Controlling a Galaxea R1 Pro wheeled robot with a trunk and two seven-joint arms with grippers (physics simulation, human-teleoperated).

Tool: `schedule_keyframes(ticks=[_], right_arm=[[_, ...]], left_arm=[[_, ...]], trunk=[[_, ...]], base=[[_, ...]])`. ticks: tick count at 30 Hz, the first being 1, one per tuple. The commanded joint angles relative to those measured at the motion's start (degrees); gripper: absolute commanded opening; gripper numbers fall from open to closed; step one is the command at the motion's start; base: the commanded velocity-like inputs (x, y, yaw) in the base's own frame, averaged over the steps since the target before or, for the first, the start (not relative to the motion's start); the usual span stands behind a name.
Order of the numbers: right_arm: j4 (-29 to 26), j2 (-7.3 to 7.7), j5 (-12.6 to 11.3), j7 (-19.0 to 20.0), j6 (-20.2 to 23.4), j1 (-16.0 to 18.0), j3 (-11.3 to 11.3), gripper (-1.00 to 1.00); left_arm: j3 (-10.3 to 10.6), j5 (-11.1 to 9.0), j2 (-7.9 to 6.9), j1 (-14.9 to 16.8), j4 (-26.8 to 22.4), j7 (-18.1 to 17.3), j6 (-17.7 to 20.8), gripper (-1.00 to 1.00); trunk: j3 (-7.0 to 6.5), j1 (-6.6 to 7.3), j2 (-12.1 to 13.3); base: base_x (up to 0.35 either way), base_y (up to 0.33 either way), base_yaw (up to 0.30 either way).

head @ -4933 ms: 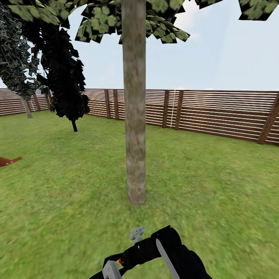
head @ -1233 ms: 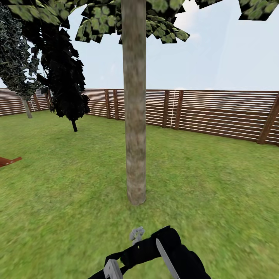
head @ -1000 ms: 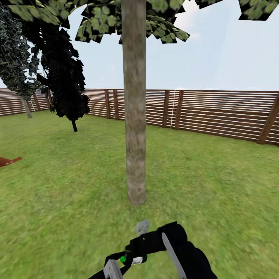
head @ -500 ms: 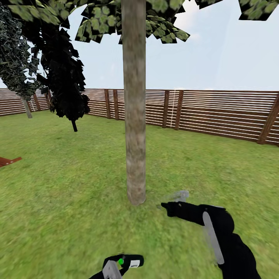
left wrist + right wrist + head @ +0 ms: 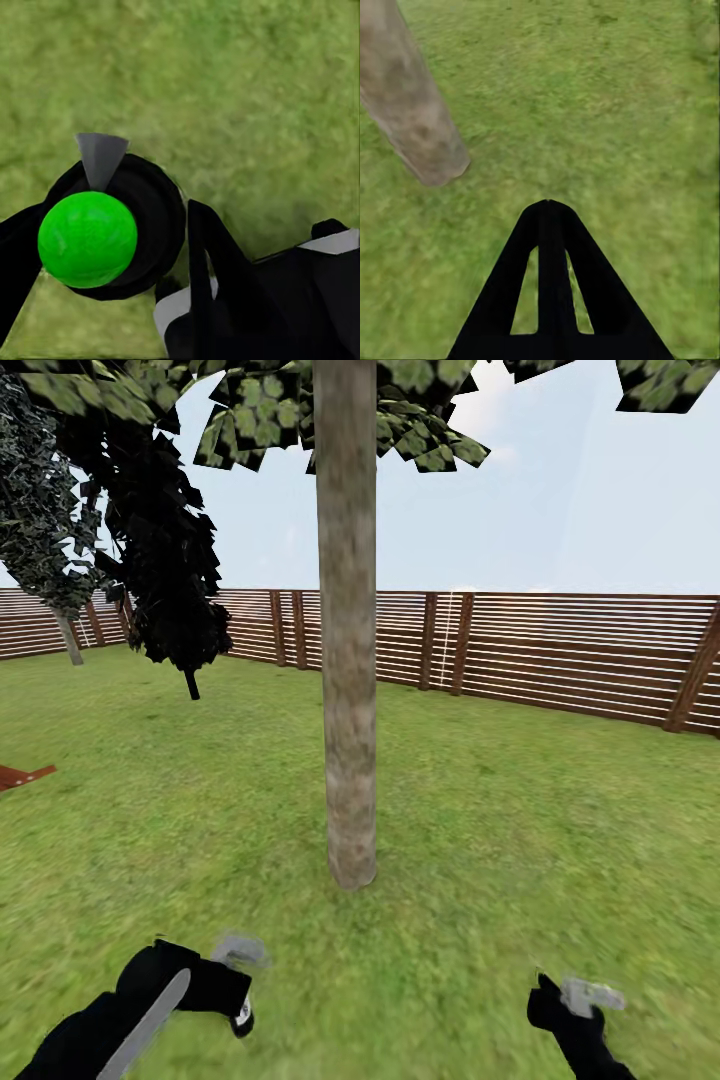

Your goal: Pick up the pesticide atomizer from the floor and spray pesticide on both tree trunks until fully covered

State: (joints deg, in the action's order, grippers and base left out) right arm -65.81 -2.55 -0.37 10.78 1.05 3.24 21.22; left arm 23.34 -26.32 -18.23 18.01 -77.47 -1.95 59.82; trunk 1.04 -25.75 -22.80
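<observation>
Lawn (image 5: 520,830) w/ slat fence (image 5: 590,650) behind; trunk (image 5: 348,660) upright at centre. L gripper (image 5: 240,985) low near-left, clenched on atomizer (image 5: 112,225). R gripper (image 5: 585,1000) low near-right, fingers (image 5: 547,225) pressed together, nothing held.

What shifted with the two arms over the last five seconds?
The arms, joined low at centre before, have parted: the right gripper let go and swung to the right, and the left gripper carried the pesticide atomizer off left. The tree trunk, fence and camera view stayed put.
</observation>
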Motion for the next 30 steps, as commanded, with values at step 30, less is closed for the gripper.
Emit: schedule_keyframes(ticks=[30], right_arm=[[16.4,-2.55,0.6,-9.5,-12.2,-0.1,-2.5,-1.00]], left_arm=[[-0.9,-0.9,15.98,27.7,29.3,27.7,0.2,-1.00]], trunk=[[0.00,-0.03,-0.1]], base=[[0.128,0.016,-0.103]])
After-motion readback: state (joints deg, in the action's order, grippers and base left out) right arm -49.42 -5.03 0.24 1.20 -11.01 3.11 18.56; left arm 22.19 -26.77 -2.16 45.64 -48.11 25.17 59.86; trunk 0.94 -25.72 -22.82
